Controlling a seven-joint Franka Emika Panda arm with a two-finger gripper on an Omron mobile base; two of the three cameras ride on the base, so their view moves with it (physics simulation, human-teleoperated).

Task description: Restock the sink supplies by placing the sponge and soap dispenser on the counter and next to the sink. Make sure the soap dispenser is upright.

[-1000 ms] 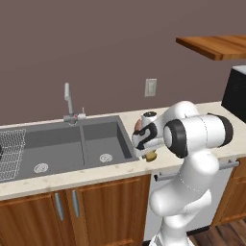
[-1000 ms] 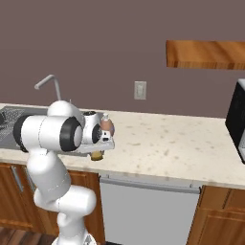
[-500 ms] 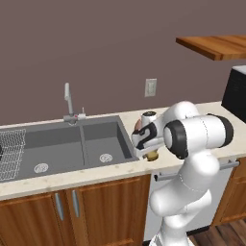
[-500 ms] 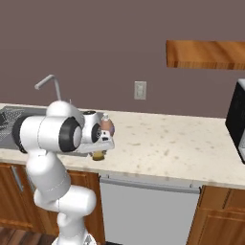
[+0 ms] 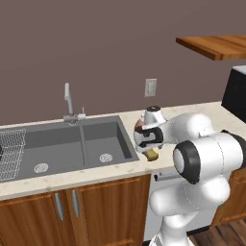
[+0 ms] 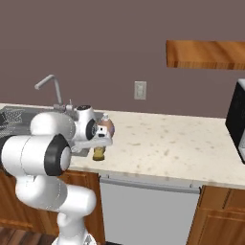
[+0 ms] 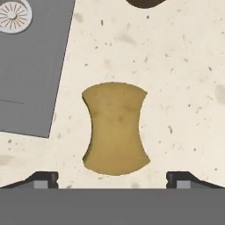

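Glossy white rounded arm [image 5: 202,158] with bulbous link shells; dark grey ring bands at joints, one at 3 o'clock of the elbow; smooth, unmarked white pedestal base.

A yellow-green sponge [image 7: 115,128] with pinched sides lies flat on the beige speckled surface [image 7: 184,88], directly below and between the wide-spread jaws, touching neither. The dark grey sink [image 7: 35,66] lies just beside it. The reddish-brown soap dispenser [image 6: 106,127] stands on the surface beyond the jaws.

The sponge [image 5: 152,154] lies on the counter [image 5: 126,169] just right of the sink [image 5: 67,143], under the arm's hand (the faucet [image 5: 68,102] stands behind the basins).
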